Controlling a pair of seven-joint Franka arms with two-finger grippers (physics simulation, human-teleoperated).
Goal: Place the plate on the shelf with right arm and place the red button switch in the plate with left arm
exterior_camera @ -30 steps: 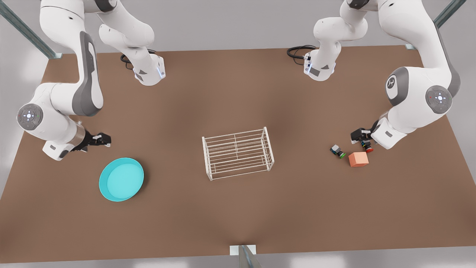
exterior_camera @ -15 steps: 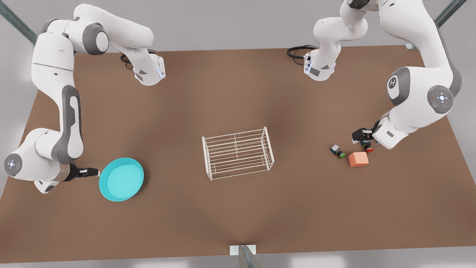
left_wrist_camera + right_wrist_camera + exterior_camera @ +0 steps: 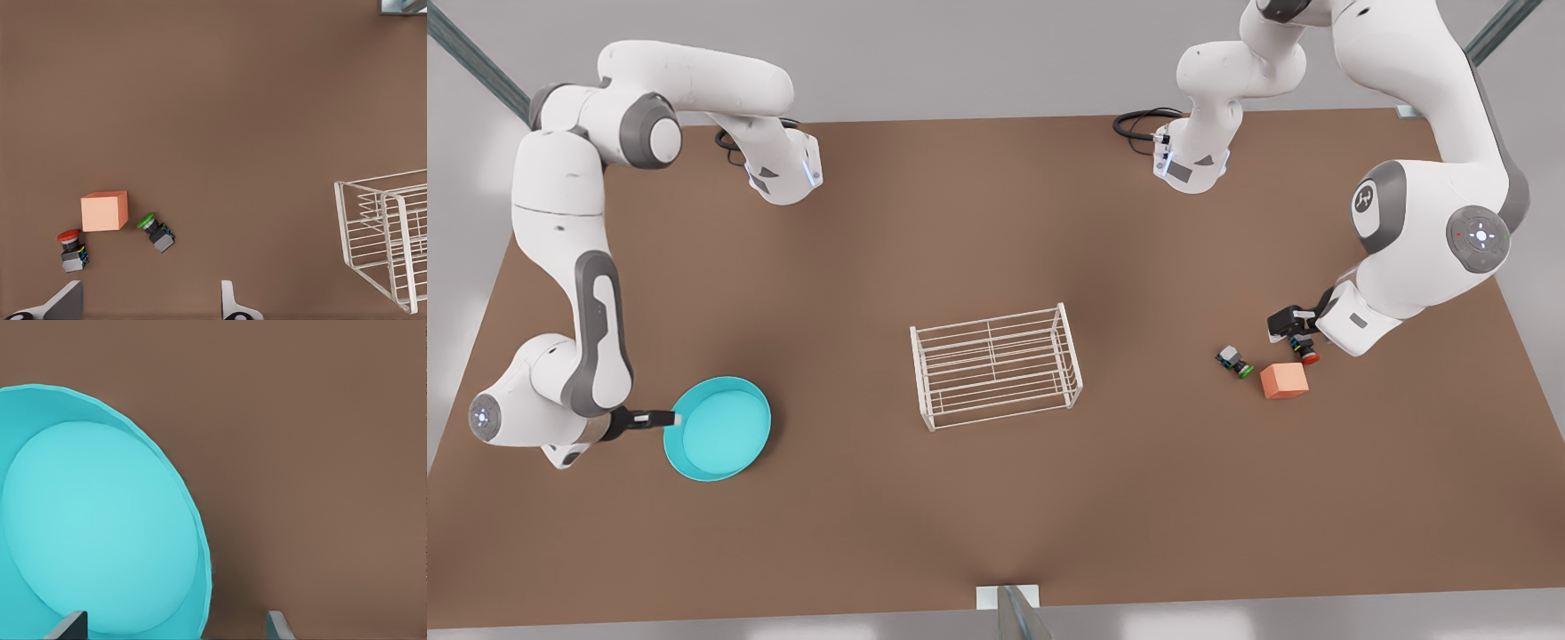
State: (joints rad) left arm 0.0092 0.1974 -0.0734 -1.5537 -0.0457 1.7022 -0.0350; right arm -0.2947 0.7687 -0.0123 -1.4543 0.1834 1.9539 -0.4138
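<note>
The turquoise plate [image 3: 720, 428] lies flat on the table at the front view's left. My right gripper [image 3: 672, 418] is low at its outer edge and open, with the plate's [image 3: 100, 527] rim between the two fingertips of my right gripper [image 3: 173, 628]. The white wire shelf [image 3: 996, 364] stands mid-table. At the front view's right, the red button switch [image 3: 1307, 354] lies on its side beside my left gripper [image 3: 1294, 331]. My left gripper [image 3: 147, 308] is open above the table, with the red button switch [image 3: 70, 250] near one fingertip and untouched.
A salmon-orange cube [image 3: 1283, 380] sits right next to the red switch, and a green-capped switch [image 3: 1236, 361] lies a little toward the shelf. The cube [image 3: 104, 211] and green switch [image 3: 157, 232] lie ahead of the left fingers, the shelf [image 3: 393, 247] farther off.
My right arm swung down from behind the plate to its outer side, then slid in until its fingertips straddle the rim. The left gripper has barely moved.
</note>
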